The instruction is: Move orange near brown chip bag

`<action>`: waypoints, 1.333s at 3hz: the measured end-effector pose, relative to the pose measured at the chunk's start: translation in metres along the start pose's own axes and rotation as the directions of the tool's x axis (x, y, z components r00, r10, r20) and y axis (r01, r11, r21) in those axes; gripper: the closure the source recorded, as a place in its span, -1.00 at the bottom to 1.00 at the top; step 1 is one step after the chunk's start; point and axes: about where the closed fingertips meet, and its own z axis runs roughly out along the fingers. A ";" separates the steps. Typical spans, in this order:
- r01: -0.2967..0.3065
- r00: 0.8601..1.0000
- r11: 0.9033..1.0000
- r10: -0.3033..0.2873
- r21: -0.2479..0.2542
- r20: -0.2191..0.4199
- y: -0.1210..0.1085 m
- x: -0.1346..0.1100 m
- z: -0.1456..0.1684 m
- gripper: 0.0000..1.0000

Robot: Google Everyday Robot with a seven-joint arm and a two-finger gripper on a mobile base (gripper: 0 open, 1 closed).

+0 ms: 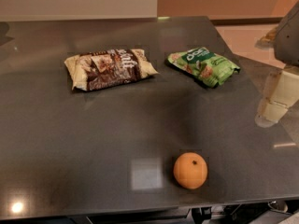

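On the dark worktop (70,139), centre your pincer (275,104), at the right edge, open, over the orange (190,171) at lower centre before closing.

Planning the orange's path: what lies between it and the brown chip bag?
Only bare tabletop, in the camera view, separates the orange from the brown chip bag. The gripper hangs at the right edge.

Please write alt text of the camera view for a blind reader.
An orange lies near the front edge of a dark table, apart from a brown chip bag at back left and a green snack bag at back right. The gripper hangs at the right edge, away from them.
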 end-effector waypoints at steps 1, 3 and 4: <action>0.000 1.000 1.000 0.000 0.000 0.000 0.000 0.000 0.000 -1.00; 0.096 0.993 0.994 -0.093 -0.045 0.074 0.017 -0.020 0.009 -1.00; 0.205 0.971 0.973 -0.188 -0.106 0.145 0.046 -0.041 0.030 -1.00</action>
